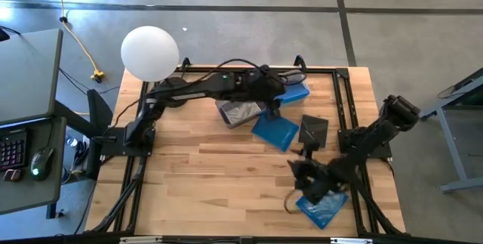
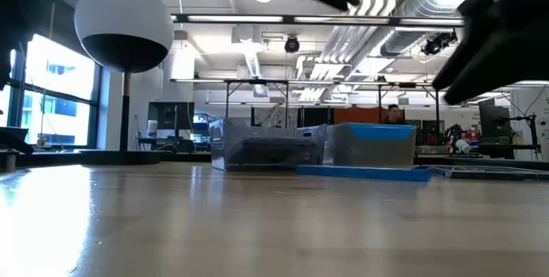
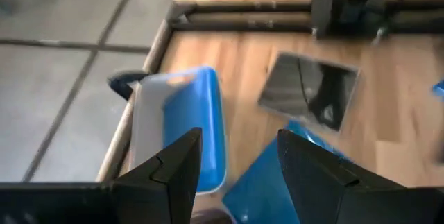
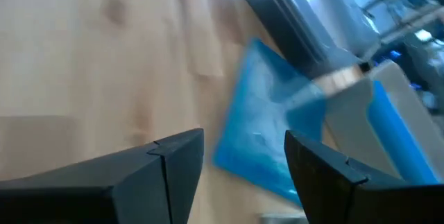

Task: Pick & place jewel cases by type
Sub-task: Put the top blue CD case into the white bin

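My left gripper (image 1: 269, 99) (image 3: 239, 137) hovers open over the two tubs at the table's far side. The clear tub (image 1: 296, 93) (image 3: 182, 123) holds a blue jewel case; the grey tub (image 1: 241, 112) (image 2: 257, 150) holds dark ones. One blue jewel case (image 1: 274, 131) (image 4: 260, 137) lies flat on the table just near of the tubs, a black one (image 1: 313, 129) (image 3: 309, 89) to its right. Another blue case (image 1: 324, 208) lies near the table's near right corner. My right gripper (image 1: 307, 174) (image 4: 244, 137) hangs open above the table between that case and the black one.
A white ball lamp (image 1: 149, 51) stands at the table's far left corner. A black frame (image 1: 343, 100) runs around the wooden top. Bare wood (image 1: 211, 176) stretches across the table's left and near parts. A desk with keyboard and mouse (image 1: 30, 161) sits left of the table.
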Available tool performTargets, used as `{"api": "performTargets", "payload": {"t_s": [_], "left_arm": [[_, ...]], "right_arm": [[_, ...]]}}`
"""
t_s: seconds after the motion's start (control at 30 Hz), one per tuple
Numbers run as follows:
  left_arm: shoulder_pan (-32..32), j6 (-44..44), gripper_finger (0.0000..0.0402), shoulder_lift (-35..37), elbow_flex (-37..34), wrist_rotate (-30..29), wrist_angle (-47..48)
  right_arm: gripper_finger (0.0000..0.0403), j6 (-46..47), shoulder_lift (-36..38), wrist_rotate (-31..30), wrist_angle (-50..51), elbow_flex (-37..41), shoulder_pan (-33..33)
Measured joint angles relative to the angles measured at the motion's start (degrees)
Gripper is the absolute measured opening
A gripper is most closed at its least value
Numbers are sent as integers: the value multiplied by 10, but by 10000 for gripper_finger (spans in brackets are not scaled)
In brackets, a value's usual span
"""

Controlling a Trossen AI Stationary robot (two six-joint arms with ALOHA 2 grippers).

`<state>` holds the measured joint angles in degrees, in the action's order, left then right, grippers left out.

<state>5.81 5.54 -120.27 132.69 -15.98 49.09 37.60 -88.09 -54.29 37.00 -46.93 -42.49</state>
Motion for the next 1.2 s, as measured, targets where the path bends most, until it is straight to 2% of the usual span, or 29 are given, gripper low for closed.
{"api": "performTargets", "payload": {"t_s": [0.07,0.2,0.37,0.47,0.53,0.63,0.77,0.93,1.03,1.2], "left_arm": [[-5,-12,184,28,6,-3,33],[-11,-49,184,67,14,-24,85],[-13,-71,184,90,13,-24,139],[-13,-73,184,98,13,-24,183],[-13,-74,184,98,13,-24,200],[-13,-84,184,98,13,-22,242],[-13,-108,184,98,13,-8,277],[-14,-138,184,98,13,93,303],[-18,-149,184,98,13,136,314],[-40,-177,184,98,13,144,342]], "right_arm": [[197,-9,0,22,-11,12,45],[197,-48,0,124,-116,65,143],[197,-198,0,173,-401,149,210],[197,-248,0,234,-537,186,241],[197,-243,0,269,-578,205,264],[197,-230,0,276,-580,228,291],[197,-250,0,289,-591,244,302],[197,-193,-2,387,-600,250,300],[191,-174,-18,422,-621,249,271],[155,-172,-69,459,-669,218,195]]}}
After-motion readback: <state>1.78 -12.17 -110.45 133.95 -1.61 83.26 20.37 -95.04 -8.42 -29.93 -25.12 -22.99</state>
